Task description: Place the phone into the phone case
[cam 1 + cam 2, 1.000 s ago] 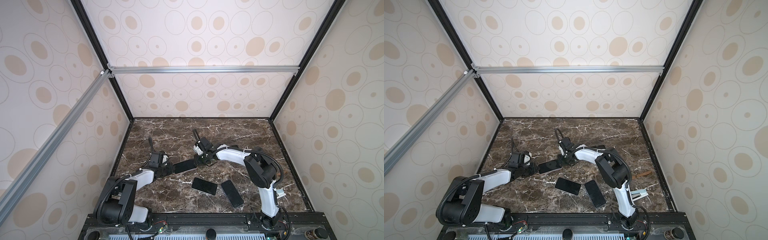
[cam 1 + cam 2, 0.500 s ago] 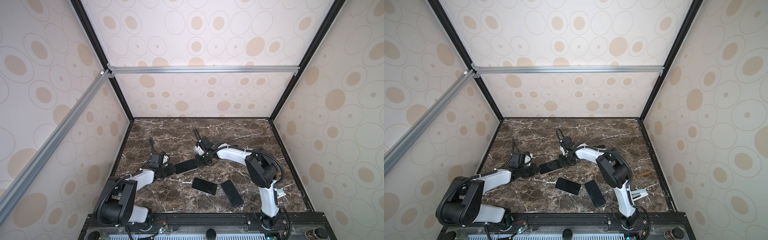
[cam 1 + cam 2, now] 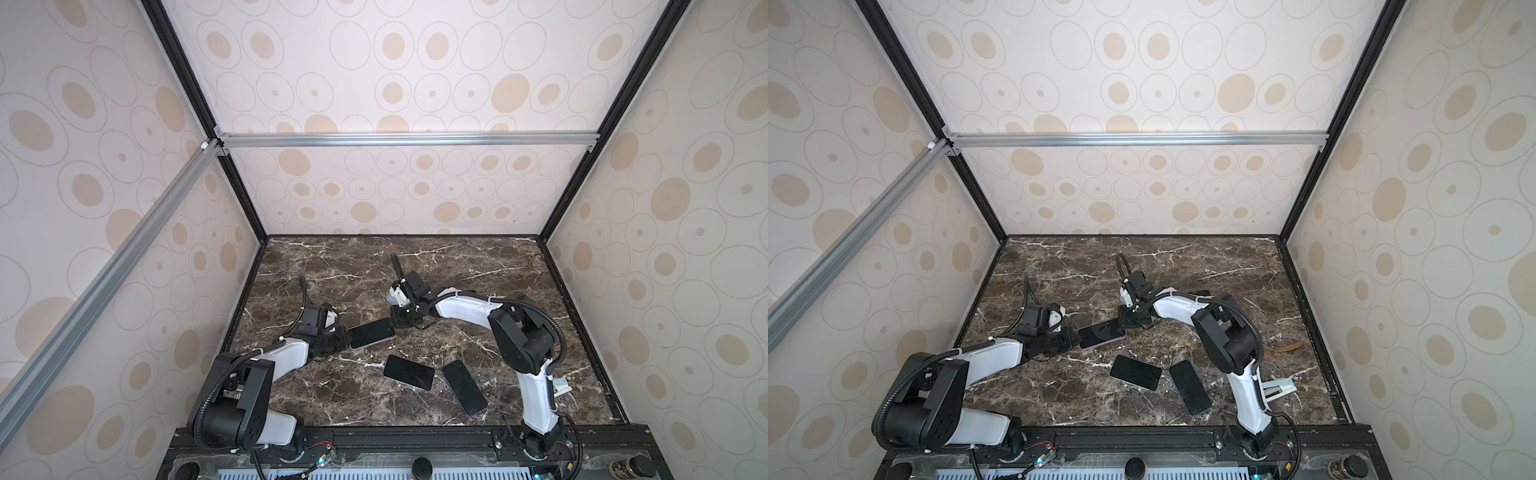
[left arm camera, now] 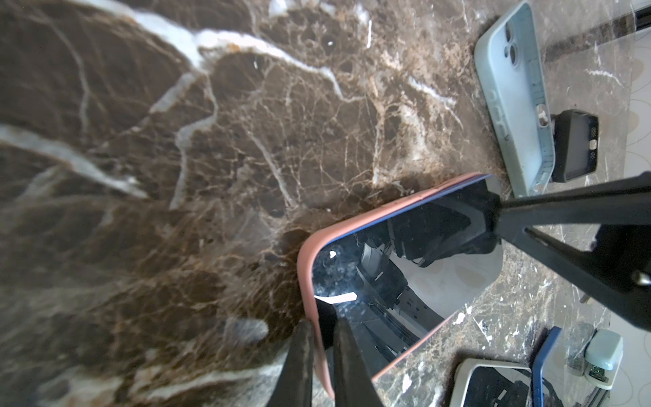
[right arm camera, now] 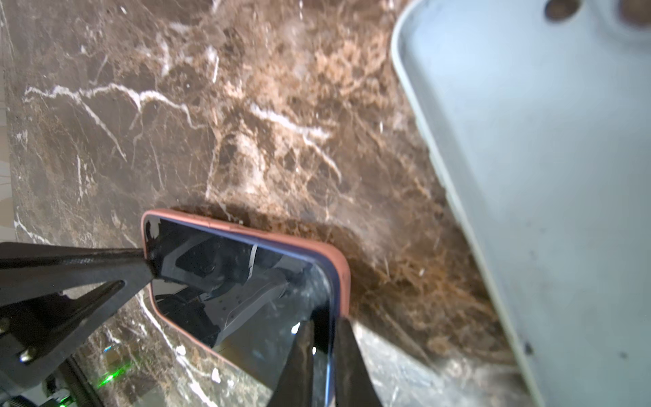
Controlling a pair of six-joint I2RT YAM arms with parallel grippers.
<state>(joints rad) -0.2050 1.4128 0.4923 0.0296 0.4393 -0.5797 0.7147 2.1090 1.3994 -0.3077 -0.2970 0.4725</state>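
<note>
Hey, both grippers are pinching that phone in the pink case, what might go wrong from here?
1. The left gripper and right gripper each pinch only a thin end of the phone; uneven pulling might make it slip.
2. The phone's blue edge shows along the pink case rim, so it may not be fully seated.
3. The pale empty case lies close; a swing might knock it.

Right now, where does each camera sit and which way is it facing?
Top views: high at the front, looking down on the marble table; left arm and right arm show, flanking the pink-cased phone.
Left wrist: on the left arm, facing along the left end effector, shut on the phone's edge.
Right wrist: likewise along the right end effector, at the far corner.
Shared: both wrist views show phone and grey case.
</note>
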